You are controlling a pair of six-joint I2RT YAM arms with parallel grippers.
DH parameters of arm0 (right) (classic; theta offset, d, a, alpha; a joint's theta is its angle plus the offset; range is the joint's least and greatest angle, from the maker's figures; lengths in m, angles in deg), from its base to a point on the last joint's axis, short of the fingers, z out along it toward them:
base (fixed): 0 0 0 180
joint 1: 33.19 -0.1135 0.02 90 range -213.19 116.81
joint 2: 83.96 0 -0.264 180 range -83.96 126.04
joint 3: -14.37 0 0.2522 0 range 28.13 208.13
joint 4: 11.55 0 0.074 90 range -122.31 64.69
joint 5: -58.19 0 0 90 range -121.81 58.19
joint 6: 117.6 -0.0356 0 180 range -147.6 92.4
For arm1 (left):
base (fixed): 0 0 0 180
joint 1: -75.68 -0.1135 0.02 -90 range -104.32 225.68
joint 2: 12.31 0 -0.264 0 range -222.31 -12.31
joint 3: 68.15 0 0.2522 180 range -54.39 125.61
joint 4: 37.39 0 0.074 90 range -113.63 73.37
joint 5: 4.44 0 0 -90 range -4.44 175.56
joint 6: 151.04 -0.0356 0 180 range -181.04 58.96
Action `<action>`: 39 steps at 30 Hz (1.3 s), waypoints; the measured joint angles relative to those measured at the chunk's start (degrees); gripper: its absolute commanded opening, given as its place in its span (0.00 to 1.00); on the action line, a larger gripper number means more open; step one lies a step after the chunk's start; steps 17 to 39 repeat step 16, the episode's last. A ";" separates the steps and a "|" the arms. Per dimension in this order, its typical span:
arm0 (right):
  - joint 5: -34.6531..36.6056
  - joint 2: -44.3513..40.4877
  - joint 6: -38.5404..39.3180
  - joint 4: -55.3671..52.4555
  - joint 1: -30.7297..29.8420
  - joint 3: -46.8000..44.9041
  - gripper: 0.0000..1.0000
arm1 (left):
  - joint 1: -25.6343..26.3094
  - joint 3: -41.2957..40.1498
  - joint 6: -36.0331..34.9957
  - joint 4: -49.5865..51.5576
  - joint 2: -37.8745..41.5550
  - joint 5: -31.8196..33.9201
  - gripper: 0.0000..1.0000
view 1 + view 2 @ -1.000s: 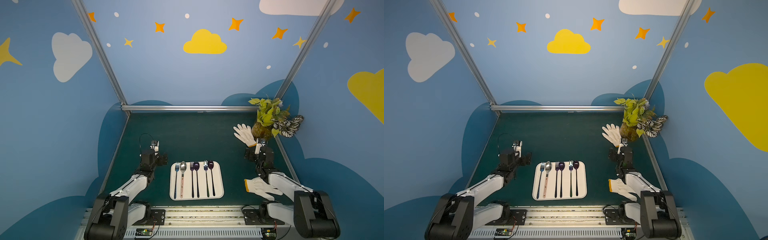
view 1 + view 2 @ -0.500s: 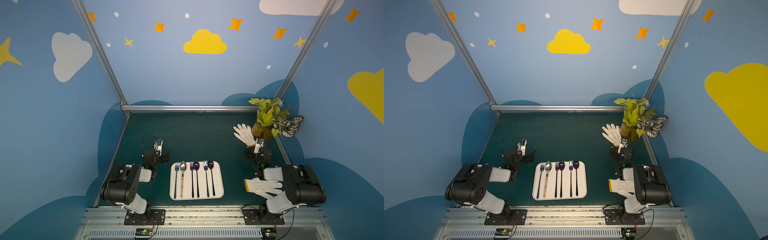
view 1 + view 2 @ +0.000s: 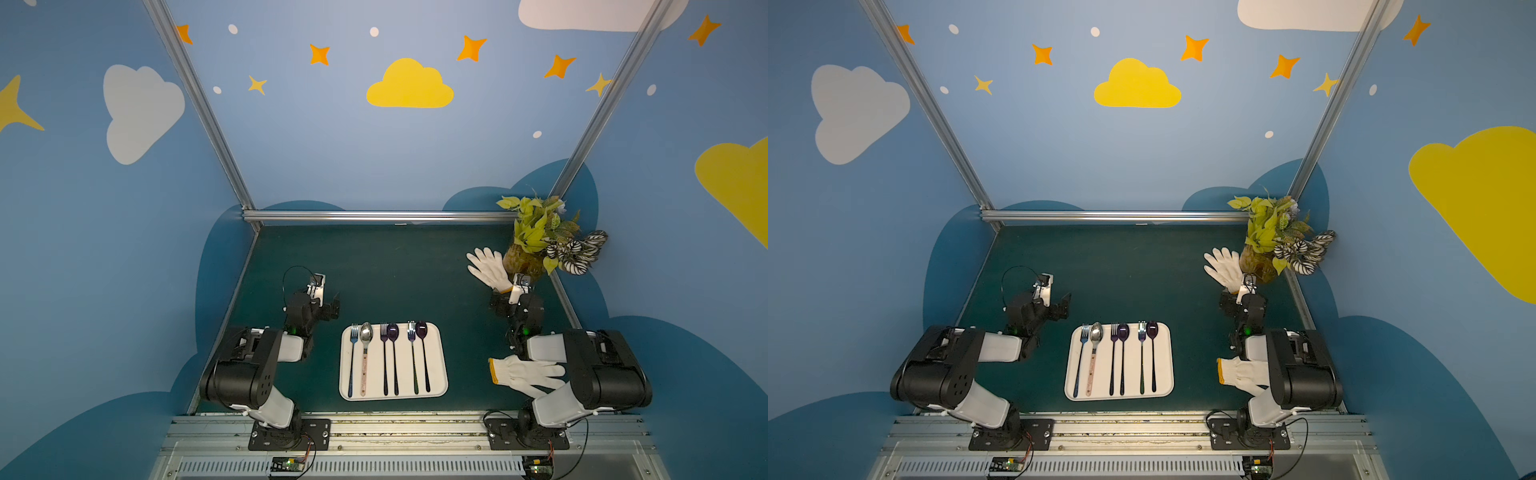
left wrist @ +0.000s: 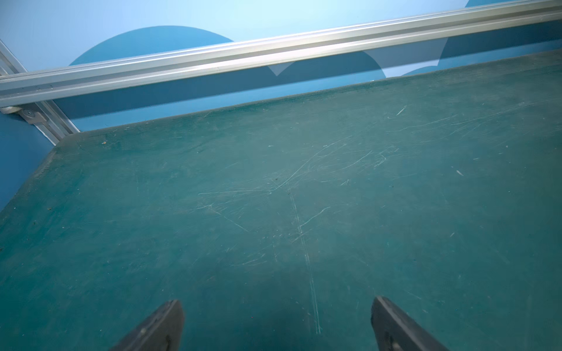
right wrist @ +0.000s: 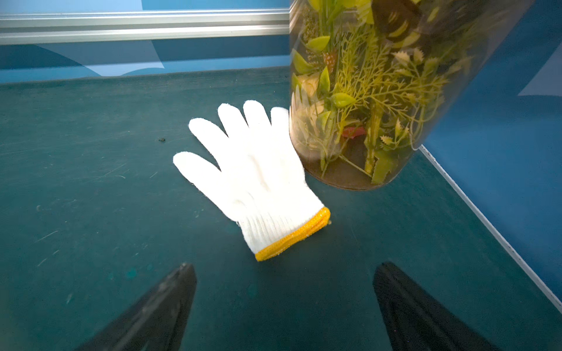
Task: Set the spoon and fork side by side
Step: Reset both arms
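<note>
We hold nothing: left gripper (image 4: 275,316) and right gripper (image 5: 282,291) gape; spoon (image 3: 365,332) and fork (image 3: 353,332) lie parallel, nearer our left.

I can read no text, label, brand or number anywhere in my cell. The speckled handle of the spoon (image 3: 364,365) and the small circuit board (image 3: 286,464) on the front rail are too small to show any print.
</note>
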 measured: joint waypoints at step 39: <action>0.04 0.00 0.00 0.15 0.00 -0.02 0.98 | 0.04 0.02 -0.28 0.02 -0.02 -0.28 1.00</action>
